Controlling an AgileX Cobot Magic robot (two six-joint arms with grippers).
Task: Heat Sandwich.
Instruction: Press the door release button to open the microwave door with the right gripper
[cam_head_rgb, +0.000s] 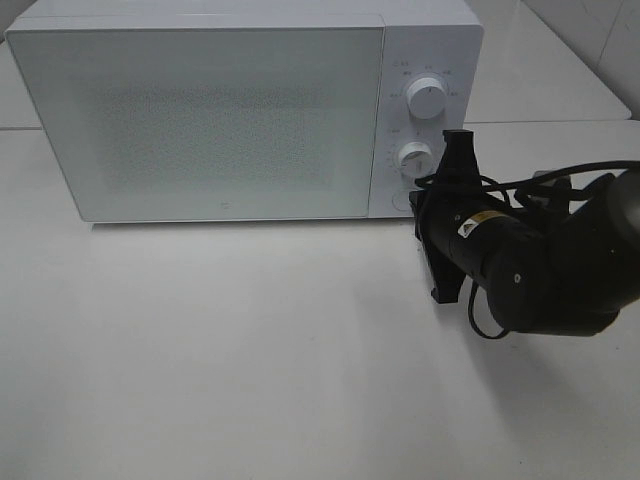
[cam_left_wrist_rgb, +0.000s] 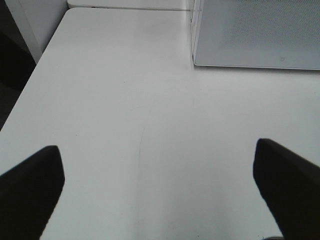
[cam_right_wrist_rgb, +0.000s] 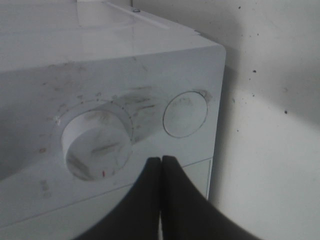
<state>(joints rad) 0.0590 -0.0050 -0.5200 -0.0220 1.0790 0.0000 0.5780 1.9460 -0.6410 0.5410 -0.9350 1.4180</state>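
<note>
The white microwave (cam_head_rgb: 230, 120) stands at the back of the table with its door closed. The sandwich is out of view. My right gripper (cam_head_rgb: 457, 138) is shut with nothing in it, just in front of the control panel beside the lower knob (cam_head_rgb: 413, 156). In the right wrist view its closed fingertips (cam_right_wrist_rgb: 161, 159) hover between that knob (cam_right_wrist_rgb: 95, 145) and a round button (cam_right_wrist_rgb: 185, 114), without clearly touching either. My left gripper (cam_left_wrist_rgb: 160, 190) is open over bare table, its fingers (cam_left_wrist_rgb: 30, 185) wide apart. The microwave's corner (cam_left_wrist_rgb: 255, 35) lies ahead of it.
An upper knob (cam_head_rgb: 427, 98) sits above the lower one on the panel. The white table (cam_head_rgb: 250, 350) stretches out in front of the microwave. The right arm's black body and cables (cam_head_rgb: 540, 260) fill the right side. The table's edge (cam_left_wrist_rgb: 20, 95) runs along the left gripper's side.
</note>
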